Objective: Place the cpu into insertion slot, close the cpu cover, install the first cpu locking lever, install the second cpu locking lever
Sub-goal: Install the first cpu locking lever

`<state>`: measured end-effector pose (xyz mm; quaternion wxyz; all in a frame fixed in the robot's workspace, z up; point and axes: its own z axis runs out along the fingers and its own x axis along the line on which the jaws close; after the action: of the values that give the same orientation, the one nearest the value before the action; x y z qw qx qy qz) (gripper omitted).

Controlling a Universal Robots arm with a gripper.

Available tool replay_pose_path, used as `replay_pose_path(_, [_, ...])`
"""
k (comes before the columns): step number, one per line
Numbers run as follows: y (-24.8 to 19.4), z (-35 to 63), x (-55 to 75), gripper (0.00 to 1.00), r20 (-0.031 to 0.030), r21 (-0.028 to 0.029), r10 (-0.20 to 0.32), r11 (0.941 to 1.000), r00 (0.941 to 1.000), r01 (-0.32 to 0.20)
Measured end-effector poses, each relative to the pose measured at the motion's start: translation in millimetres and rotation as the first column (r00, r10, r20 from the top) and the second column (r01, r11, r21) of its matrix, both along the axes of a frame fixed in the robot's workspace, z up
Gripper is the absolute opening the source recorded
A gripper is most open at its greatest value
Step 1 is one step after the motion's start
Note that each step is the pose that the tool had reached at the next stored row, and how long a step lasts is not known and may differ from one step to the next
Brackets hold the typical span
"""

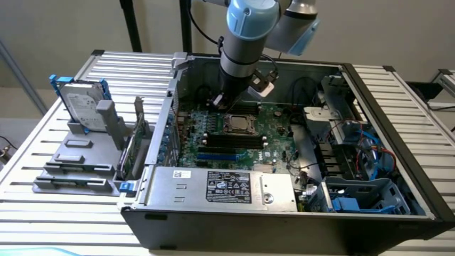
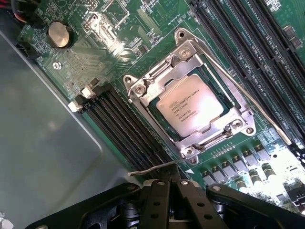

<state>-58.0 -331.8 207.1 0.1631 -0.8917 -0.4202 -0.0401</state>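
The cpu (image 2: 190, 110) lies silver face up in the insertion slot (image 1: 227, 124) on the green board. The cpu cover (image 2: 164, 71), a silver frame, lies flat around it. One thin locking lever (image 2: 248, 95) runs along the far side of the cover. The tip of the other lever (image 2: 152, 168) sticks out just in front of my gripper (image 2: 165, 185), whose black fingers (image 2: 155, 200) are shut with nothing between them. I cannot tell whether they touch that lever. In the exterior view the gripper (image 1: 221, 101) hangs low over the board, just behind the slot.
The board sits inside an open computer case (image 1: 398, 128). Black memory slots (image 2: 128, 129) flank the cpu on both sides. A grey power supply (image 1: 220, 186) lies at the case front, and blue drive cages (image 1: 363, 197) at the exterior view's right. A hard drive (image 1: 82, 104) stands outside.
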Motion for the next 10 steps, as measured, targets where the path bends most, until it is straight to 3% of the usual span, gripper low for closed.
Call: replay_pose_path(10, [-1.5, 0.0, 0.1, 0.11, -0.0012, -0.0059, 0.000, 1.0000, 1.0000, 0.000])
